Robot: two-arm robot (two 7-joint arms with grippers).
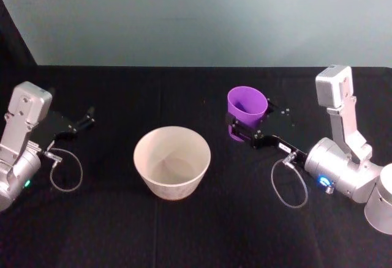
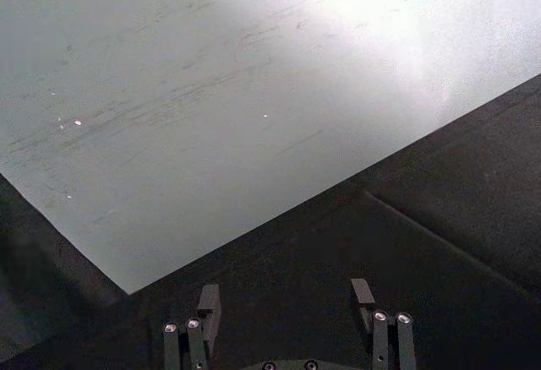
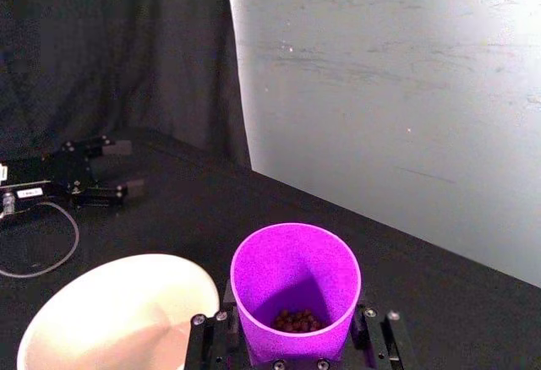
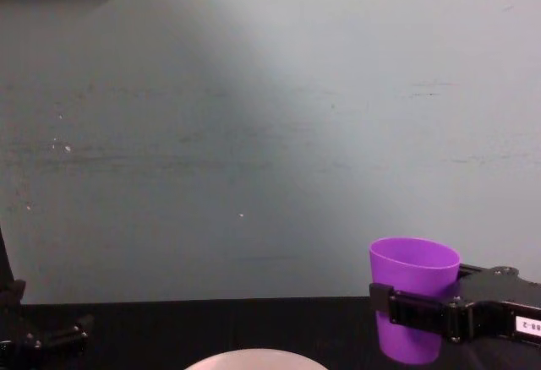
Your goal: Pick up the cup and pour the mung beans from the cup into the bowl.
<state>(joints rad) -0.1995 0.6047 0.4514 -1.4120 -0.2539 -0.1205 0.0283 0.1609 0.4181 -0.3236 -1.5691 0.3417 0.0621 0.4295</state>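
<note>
Bowl (image 1: 172,163) is sitting nearest us on the table (image 1: 202,231). Behind it and to the right, our right gripper (image 1: 248,124) is clamping the cup (image 1: 247,103) upright, mung beans (image 3: 296,321) inside. We're guessing the next move is swinging it over the bowl and tipping. Left gripper (image 1: 86,120) is idling open, far left.

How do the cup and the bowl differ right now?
The cup is purple and narrow; the bowl is whitish and much wider. The cup sits gripped in the right hand; the bowl stands free on the table. The cup holds beans; the bowl looks empty. Both are upright, mouths up. The left hand is parked, open.
</note>
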